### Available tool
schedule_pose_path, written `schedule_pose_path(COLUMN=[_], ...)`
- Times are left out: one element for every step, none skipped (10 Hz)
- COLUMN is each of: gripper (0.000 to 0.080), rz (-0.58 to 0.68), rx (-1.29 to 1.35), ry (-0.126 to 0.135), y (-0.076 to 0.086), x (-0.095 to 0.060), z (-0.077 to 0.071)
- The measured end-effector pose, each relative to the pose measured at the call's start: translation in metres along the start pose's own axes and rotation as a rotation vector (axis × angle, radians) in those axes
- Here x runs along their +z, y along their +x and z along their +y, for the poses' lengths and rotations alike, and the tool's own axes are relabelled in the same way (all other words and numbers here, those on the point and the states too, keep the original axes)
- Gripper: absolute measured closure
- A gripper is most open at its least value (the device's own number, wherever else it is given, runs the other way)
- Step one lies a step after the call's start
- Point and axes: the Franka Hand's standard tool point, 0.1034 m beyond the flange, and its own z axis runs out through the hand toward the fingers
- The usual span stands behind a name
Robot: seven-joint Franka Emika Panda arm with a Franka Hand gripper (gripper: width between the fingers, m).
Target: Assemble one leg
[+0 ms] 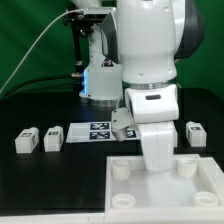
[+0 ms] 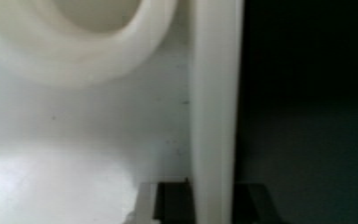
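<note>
My pincer sits at the tray's far rim, wrist blocking it; can't tell its opening. Legs and marker board lie beyond.

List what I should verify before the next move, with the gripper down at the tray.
1. Gripper at the tray's far rim: ok.
2. Jaws open or shut: cannot tell; in the wrist view the rim runs up from between them.
3. Leg in the gripper: cannot tell, none shows.
4. Loose legs lying apart from the tray: ok; leg A and leg B on the exterior view's left, leg C on its right.
5. Fourth leg: cannot tell, not clearly seen.
6. Sockets that show, such as the near socket, empty: ok.
</note>
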Motion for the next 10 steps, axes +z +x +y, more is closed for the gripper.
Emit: schedule_pose_path(gripper=[0.0743, 0.0743, 0.0743, 0.0670, 0.0489, 0.0489, 0.0258, 0.0258, 0.0174, 0.0174], rz=[0.001, 0.003, 0.003, 0.003, 0.003, 0.003, 0.003, 0.003, 0.003, 0.003], rx=[0.002, 0.002, 0.003, 0.004, 0.004, 0.004, 0.005, 0.005, 0.005, 0.006], ry=[-0.005, -0.014, -0.013, -0.012, -0.013, -0.014, -0.015, -0.016, -0.016, -0.016], y=[-0.0003, -0.0006, -0.0009, -0.0012, -0.0014, -0.0015, -0.0016, -0.0017, -0.0018, -0.0019], x=[0.0000, 0.0000, 0.0001, 0.0005, 0.0003, 0.0000, -0.0003, -0.0005, -0.0006, -0.0007], z=[0.0000, -0.0002, -0.0002, -0.0003, -0.0001, 0.0004, 0.0008, 0.0011, 0.0012, 0.0014])
